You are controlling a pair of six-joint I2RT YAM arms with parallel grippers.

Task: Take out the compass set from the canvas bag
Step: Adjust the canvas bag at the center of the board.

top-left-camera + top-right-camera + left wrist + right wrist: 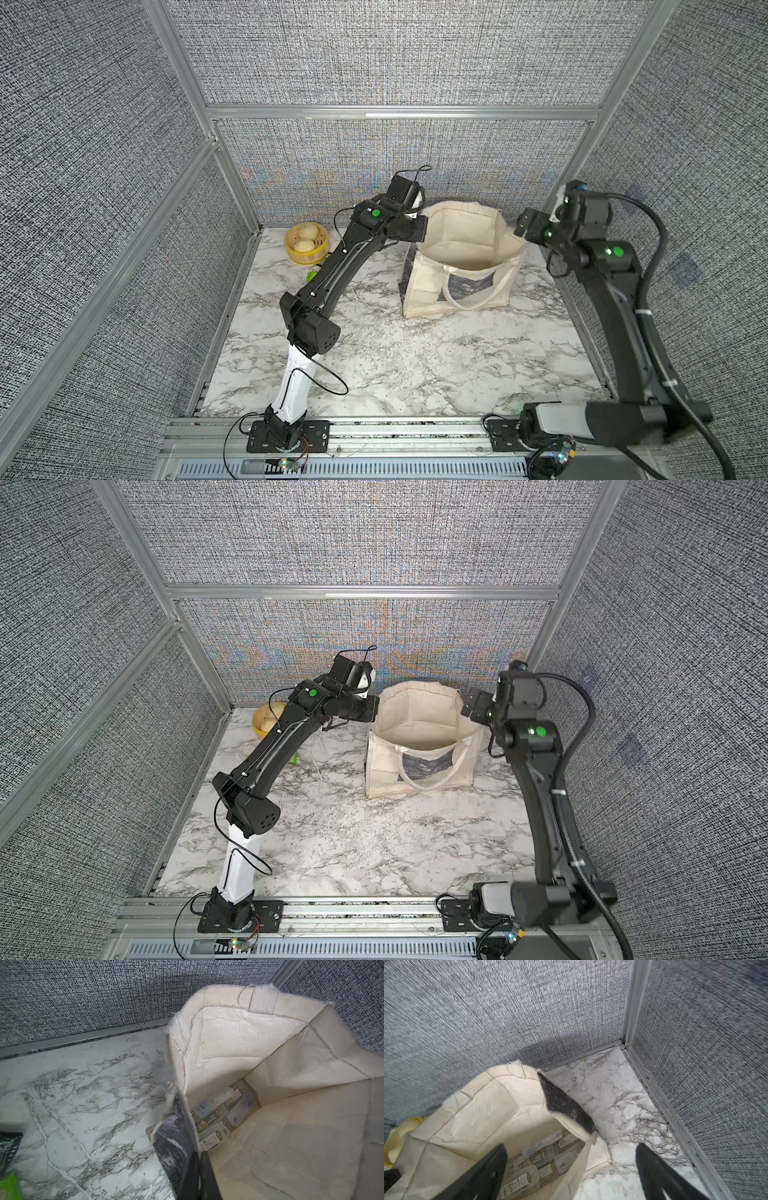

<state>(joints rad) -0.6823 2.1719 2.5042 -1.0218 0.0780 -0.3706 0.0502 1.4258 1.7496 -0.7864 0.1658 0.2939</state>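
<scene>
The cream canvas bag (465, 237) (419, 717) stands open at the back right of the marble table. My left gripper (419, 226) (199, 1154) is shut on the bag's left rim, pinching the wall (178, 1126) with its dark printed outer panel. Several clear plastic compass set cases (216, 1118) (542, 1159) lie at the bottom of the bag. My right gripper (524, 226) (571, 1147) hangs open above the bag's right rim. One finger is over the inside and the other over the table, and nothing is between them.
A small yellow round basket (306, 248) with pale round buns sits at the back left, partly behind my left arm. A green item (311, 276) lies just in front of it. Grey fabric walls stand close behind the bag and to its right.
</scene>
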